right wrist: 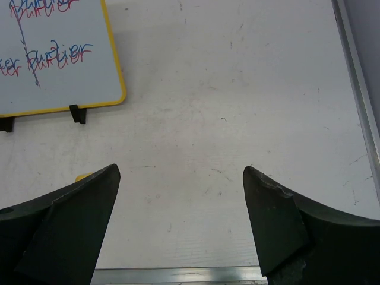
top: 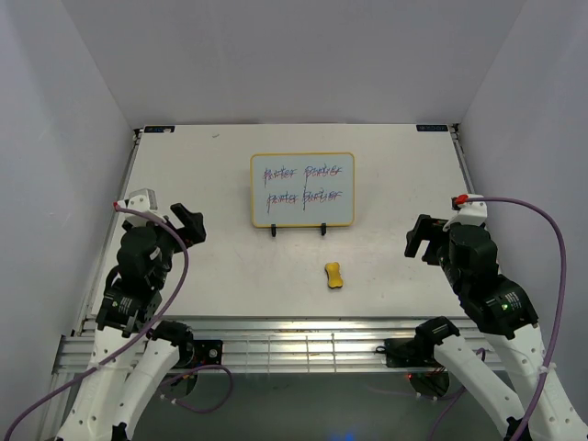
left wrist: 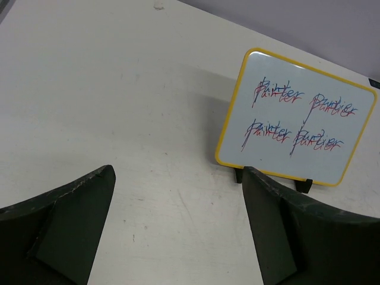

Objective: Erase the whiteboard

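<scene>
You have none of the erasing done yet, as far as the views show: the whiteboard (top: 302, 189) carries two full rows of purple-red scribble from edge to edge, and no part of it looks wiped. It stands tilted back on the black wire stand (top: 274, 231). Your left pincer (left wrist: 178, 196) is spread wide with nothing between its fingers. The board sits ahead of it and off to its right, well apart, with bare table (top: 386, 175) between. Your right pincer (right wrist: 181, 178) is spread wide and empty too, and from it the board lies ahead and to the left, again well apart. The small yellow eraser (top: 334, 275) lies flat on the table between your two pincers, nearer the right one, to that pincer's left. It is near the foot of the stand but not touching it, and in the right wrist view only a sliver of it peeps out past the left finger. By my reckoning the whole job is left to you: take up the eraser, likely with the right pincer, then rub out both rows.
</scene>
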`<state>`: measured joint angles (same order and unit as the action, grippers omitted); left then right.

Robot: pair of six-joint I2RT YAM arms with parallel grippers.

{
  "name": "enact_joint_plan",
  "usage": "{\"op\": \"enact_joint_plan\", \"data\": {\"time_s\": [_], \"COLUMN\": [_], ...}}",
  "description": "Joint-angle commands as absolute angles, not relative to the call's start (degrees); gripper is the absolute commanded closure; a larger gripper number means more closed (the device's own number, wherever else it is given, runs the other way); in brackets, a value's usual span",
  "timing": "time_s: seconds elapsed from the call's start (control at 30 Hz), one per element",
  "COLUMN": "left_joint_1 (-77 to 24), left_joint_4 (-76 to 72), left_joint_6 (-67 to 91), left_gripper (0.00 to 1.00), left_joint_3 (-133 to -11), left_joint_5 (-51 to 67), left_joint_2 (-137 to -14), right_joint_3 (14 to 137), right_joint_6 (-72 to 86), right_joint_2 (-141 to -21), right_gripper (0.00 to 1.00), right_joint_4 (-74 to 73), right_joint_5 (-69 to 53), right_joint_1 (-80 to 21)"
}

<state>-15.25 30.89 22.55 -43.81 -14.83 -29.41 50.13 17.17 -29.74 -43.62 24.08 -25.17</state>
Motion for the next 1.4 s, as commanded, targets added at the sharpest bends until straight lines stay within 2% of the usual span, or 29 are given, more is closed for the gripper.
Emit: {"op": "enact_joint_plan", "data": {"time_s": [0.0,0.13,0.27,0.53,0.63,0.77,0.9,0.97,1.13,1.37], "left_joint_1": [-15.4,-15.4,-15.4,-15.1,-11.2,-0.6,1.8,1.8,1.9,1.6], "left_joint_4": [30.6,27.0,22.6,9.5,4.9,-7.7,-28.0,-33.2,-33.4,-39.2], "left_joint_6": [23.5,23.3,24.3,26.7,27.8,31.5,29.7,30.3,29.3,33.5], "left_gripper": [0.02,0.02,0.02,0.02,0.02,0.02,0.02,0.02,0.02,0.02], "left_joint_3": [-42.8,-40.3,-39.8,-48.2,-51.4,-53.0,-50.1,-51.4,-57.9,-61.7], "left_joint_5": [-16.8,-11.7,3.3,26.1,35.2,45.9,50.7,58.7,64.2,70.2], "left_joint_2": [-28.7,-28.1,-32.6,-54.3,-61.7,-71.9,-80.6,-85.8,-100.9,-113.4], "right_joint_3": [50.7,49.9,48.3,48.5,47.6,45.8,45.7,45.8,45.9,46.0], "right_joint_6": [17.6,17.2,17.1,14.9,15.0,13.6,11.8,11.2,10.2,9.6], "right_joint_2": [-30.0,-29.8,-27.3,-24.9,-22.2,-18.2,-19.2,-20.7,-22.2,-22.7], "right_gripper": [0.1,0.1,0.1,0.1,0.1,0.1,0.1,0.1,0.1,0.1], "right_joint_4": [-42.7,-41.2,-37.6,-36.4,-35.7,-32.3,-32.4,-33.2,-33.8,-34.2], "right_joint_5": [25.1,22.5,18.9,13.9,15.8,10.5,4.1,2.6,-2.6,-4.5], "right_joint_1": [-25.5,-25.5,-25.6,-25.5,-25.5,-25.5,-25.5,-25.5,-25.5,-25.4]}}
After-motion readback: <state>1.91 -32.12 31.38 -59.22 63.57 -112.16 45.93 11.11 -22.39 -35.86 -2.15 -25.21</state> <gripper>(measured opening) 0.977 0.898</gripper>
